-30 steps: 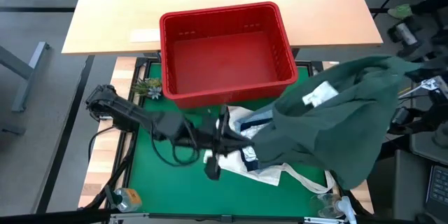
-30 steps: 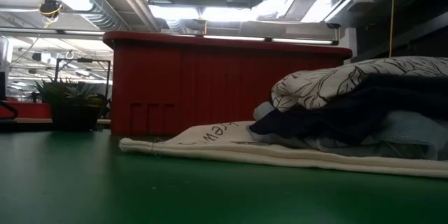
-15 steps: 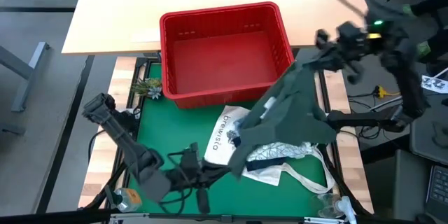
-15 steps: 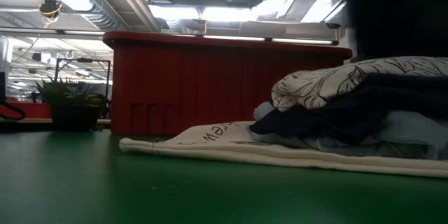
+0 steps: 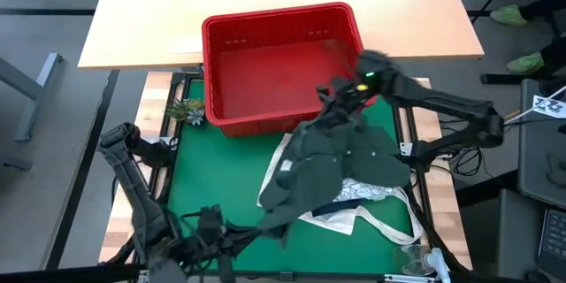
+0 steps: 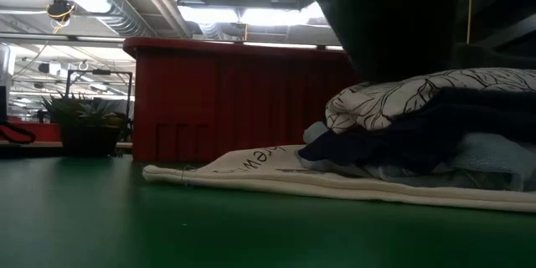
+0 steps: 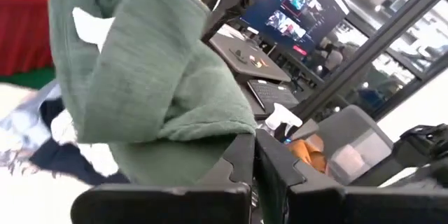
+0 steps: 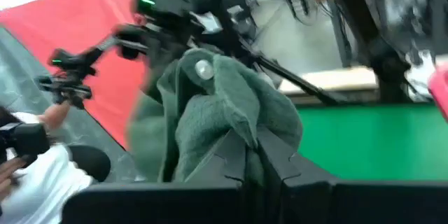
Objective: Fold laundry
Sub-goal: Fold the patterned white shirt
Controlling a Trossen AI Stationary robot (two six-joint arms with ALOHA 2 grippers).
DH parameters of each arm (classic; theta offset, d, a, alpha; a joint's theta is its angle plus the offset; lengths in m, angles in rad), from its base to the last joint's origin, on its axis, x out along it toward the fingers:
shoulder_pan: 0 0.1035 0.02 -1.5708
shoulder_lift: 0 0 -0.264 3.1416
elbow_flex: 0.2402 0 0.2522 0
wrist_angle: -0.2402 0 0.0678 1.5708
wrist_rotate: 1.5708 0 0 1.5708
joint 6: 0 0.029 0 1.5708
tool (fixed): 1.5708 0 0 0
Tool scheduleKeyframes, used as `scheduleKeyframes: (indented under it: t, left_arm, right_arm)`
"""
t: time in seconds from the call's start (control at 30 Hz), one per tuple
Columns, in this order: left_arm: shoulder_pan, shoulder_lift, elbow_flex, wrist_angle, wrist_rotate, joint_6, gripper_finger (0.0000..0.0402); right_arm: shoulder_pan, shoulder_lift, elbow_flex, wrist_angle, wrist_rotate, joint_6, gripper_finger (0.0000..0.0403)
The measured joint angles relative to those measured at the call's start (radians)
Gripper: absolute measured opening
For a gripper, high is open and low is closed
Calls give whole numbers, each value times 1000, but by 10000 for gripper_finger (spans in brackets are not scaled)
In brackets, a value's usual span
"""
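- Both grippers are clamped on the dark olive green garment [image 5: 340, 155]. My right gripper [image 5: 340, 99] pinches its upper edge just in front of the red basket [image 5: 279, 19]; my left gripper [image 5: 210, 230] pinches a lower corner near the front of the green mat [image 5: 199, 190].
- The garment hangs stretched between the two, draped over the pile of other laundry [image 6: 435, 134]: the white leaf-print piece [image 6: 402, 96] on top, navy and light blue beneath, all lying on the white tote bag [image 6: 251, 163].
- Risk one, as I judge it: the hanging cloth brushes the pile. If I drag it sideways, it may pull the leaf-print piece or the tote's long handle [image 5: 389, 230] along with it.
- Risk two: the left wrist view shows a large bunch of cloth gathered at the fingers [image 7: 241, 161]. A hard pull from the right arm could slip that corner free, and the garment would collapse onto the pile.
- Risk three: the right gripper sits close to the basket's front wall; lifting or swinging back could catch cloth on the rim.
- Open room: the left part of the mat, between the pile and the small potted plant [image 5: 187, 110], looks bare and would suit laying the garment flat.
- The right edge of the desk is close to the pile, with cables and frame beyond it, so I would avoid spreading that way.
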Motion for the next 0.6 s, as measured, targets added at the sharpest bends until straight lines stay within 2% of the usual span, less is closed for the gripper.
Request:
scheduleKeyframes:
  t: [0.17, 0.3, 0.43, 0.6]
  left_arm:
    - [-73, 0, 0, -108, -97, -153, 0]
    - [-104, 0, 0, -222, -113, -249, 0]
    - [-100, 0, 0, -337, -46, -327, 0]
    - [-70, 0, 0, -518, 107, -433, 0]
  right_arm:
    - [45, 149, -1, 72, 38, -44, 9]
    - [52, 261, -1, 178, 49, -46, 16]
    - [49, 333, -1, 276, 125, -64, 9]
    - [49, 380, -1, 284, 248, -198, 16]
